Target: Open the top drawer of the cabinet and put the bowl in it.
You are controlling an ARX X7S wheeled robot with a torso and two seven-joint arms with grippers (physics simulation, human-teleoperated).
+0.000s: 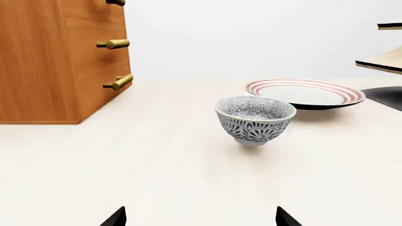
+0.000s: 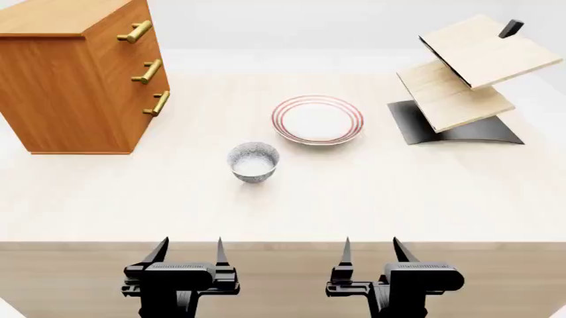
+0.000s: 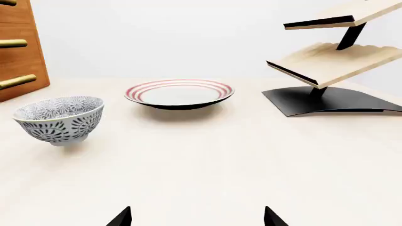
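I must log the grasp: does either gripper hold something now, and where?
Nothing is held. The left gripper and right gripper are open, apart from the bowl.

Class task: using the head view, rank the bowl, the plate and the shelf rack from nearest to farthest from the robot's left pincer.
From the left pincer:
1. The bowl, just ahead and slightly toward the robot's right.
2. The plate, beyond the bowl, near the table's middle.
3. The shelf rack, far across on the robot's right side.

Count on the counter (image 2: pixel 372 192) — one cabinet (image 2: pixel 75 79) with three drawers, one bowl (image 2: pixel 253 161), one plate (image 2: pixel 317 120), one shelf rack (image 2: pixel 468 73) — two grippers.
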